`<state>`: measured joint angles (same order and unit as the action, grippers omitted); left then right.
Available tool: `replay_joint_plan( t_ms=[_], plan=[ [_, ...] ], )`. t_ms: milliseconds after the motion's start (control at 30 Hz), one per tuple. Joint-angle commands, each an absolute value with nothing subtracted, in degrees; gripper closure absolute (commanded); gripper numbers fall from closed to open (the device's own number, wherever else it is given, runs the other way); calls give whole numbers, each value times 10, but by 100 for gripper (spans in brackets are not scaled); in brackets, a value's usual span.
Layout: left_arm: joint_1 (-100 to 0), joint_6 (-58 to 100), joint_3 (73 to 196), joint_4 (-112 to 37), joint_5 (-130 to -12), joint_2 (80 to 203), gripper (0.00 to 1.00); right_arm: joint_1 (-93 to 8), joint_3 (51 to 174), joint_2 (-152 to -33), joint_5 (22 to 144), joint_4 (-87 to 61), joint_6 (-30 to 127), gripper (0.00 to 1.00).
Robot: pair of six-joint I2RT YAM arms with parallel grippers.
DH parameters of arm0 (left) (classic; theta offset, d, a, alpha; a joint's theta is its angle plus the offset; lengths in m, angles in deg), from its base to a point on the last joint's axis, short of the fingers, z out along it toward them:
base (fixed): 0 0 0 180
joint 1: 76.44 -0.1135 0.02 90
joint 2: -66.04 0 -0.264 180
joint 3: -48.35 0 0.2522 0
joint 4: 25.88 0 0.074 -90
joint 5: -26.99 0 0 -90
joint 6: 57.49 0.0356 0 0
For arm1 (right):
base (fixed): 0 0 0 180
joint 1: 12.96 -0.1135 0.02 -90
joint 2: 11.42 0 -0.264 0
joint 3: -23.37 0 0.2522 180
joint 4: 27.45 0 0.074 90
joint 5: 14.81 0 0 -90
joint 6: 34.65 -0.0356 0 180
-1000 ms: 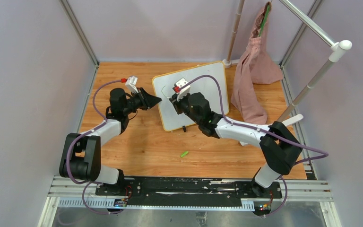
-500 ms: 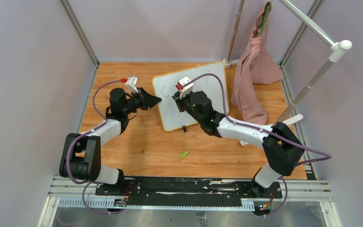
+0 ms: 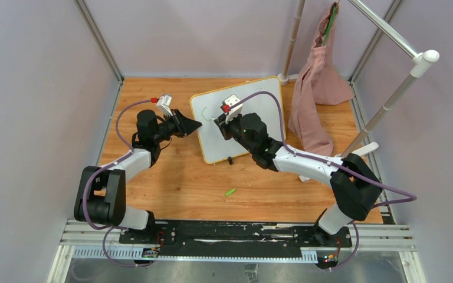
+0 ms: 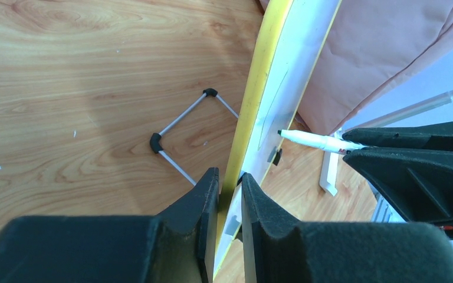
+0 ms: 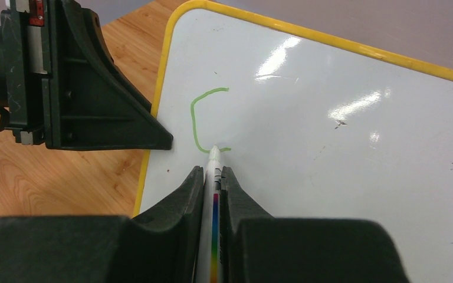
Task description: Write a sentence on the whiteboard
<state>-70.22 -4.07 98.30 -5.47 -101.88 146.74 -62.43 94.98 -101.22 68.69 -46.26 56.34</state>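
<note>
The whiteboard (image 3: 262,109), white with a yellow frame, stands tilted at the back middle of the table. My left gripper (image 3: 198,125) is shut on its left edge, and the yellow rim (image 4: 258,94) runs between the two pads (image 4: 209,194). A white marker (image 5: 214,177) with a rainbow stripe sits in my right gripper (image 5: 212,172), which is shut on it. The marker's tip touches the whiteboard (image 5: 342,135) at the lower end of a green C-shaped stroke (image 5: 196,118). In the left wrist view the marker (image 4: 312,140) points at the board's face.
A pink cloth bag (image 3: 315,88) hangs from a white rack (image 3: 389,100) at the back right, close to the board. A small green cap (image 3: 230,192) lies on the wooden table in front. A wire stand (image 4: 180,127) sits behind the board. Grey walls enclose the table.
My right gripper with the marker has shifted slightly up and to the right across the board. The left gripper and the whiteboard have stayed put.
</note>
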Motion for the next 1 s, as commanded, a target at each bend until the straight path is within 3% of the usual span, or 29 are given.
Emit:
replay_joint_plan(
  t_ms=[0,967],
  plan=[
    [-705,-39,990,-42,-1022,1455,100,-622,968,-1009,712,-478,541,100],
    [-705,-39,990,-41,-1026,1455,100,-605,973,-1029,661,-477,512,100]
  ],
)
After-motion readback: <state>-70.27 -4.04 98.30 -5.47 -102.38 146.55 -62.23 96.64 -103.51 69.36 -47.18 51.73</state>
